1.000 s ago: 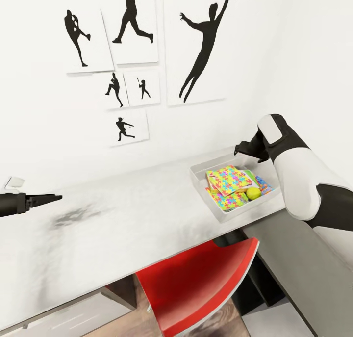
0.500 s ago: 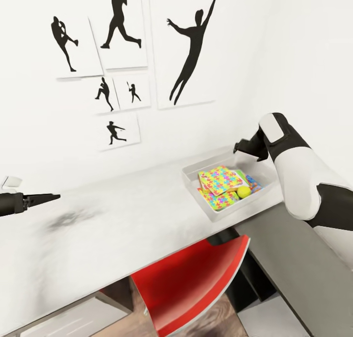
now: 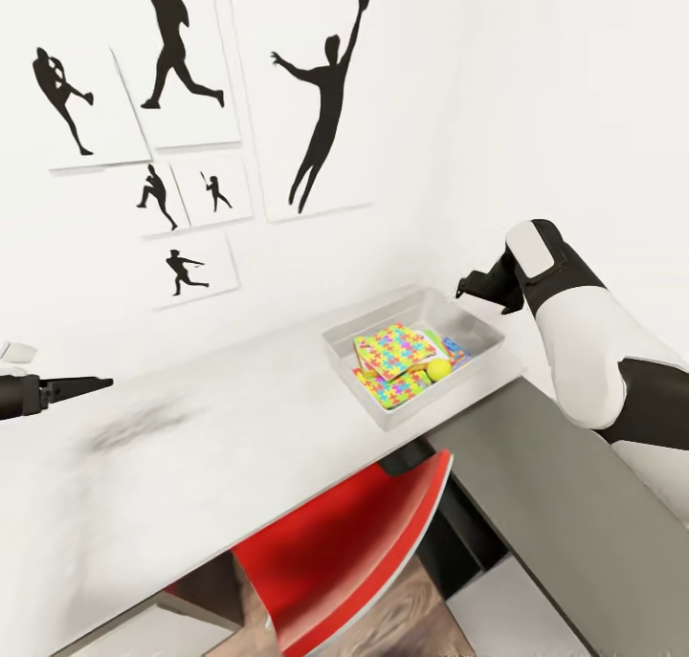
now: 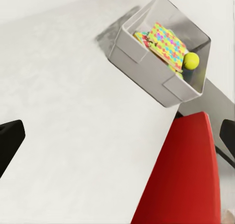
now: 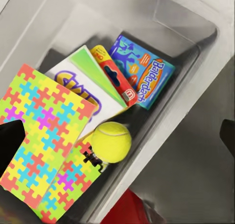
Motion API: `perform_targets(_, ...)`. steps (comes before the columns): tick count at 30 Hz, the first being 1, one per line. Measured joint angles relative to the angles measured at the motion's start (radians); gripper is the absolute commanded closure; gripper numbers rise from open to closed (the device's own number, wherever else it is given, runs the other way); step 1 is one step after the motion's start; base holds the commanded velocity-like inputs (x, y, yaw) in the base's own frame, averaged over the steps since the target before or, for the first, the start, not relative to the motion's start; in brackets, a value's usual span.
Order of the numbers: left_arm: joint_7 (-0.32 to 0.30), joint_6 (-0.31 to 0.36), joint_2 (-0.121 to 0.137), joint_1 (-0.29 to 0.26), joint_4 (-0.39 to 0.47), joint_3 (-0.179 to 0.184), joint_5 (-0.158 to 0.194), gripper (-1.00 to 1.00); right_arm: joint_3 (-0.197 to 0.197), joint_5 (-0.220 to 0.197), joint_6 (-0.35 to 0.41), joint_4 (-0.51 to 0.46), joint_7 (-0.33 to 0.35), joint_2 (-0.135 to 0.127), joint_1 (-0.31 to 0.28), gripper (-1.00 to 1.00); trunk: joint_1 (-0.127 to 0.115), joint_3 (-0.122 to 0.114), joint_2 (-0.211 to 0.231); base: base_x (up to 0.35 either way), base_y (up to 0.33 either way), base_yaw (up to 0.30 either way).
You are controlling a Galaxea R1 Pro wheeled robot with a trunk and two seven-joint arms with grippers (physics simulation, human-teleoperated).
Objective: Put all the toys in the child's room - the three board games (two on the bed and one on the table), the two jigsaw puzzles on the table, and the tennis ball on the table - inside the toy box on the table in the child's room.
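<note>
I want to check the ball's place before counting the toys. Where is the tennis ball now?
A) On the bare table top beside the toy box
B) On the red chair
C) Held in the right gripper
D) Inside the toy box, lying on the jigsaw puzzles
D: the tennis ball lies inside the toy box, on the edge of the jigsaw puzzles, beside the board games, with no gripper finger touching it.

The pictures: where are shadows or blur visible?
Head view: a soft dark smudge of shadow on the table, edges slightly blurred. Left wrist view: shadow beside the toy box. Right wrist view: sharp; the tennis ball shades the puzzle below.
</note>
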State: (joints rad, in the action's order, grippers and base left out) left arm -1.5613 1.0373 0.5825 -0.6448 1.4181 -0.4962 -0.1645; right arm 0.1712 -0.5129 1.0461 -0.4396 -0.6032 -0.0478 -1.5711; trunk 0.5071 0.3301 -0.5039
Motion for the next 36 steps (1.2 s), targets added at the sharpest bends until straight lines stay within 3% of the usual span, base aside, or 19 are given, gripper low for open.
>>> perform_targets(15, 0.0, 0.0, 0.003, 0.0, 0.0, 0.0, 0.0, -1.0, 0.0, 0.0, 0.0, 0.0, 0.0, 0.001, 0.003, -1.0, -0.058, -0.069, 0.105, 0.0, 0.0, -0.17)
perform_targets(36, 0.0, 0.0, 0.018, 0.0, -0.001, -0.001, 0.0, -1.0, -0.001, 0.001, 0.0, 0.0, 0.0, 0.002, 0.007, -1.0, -0.058, -0.1, 0.106, -0.07, 0.034, -0.159)
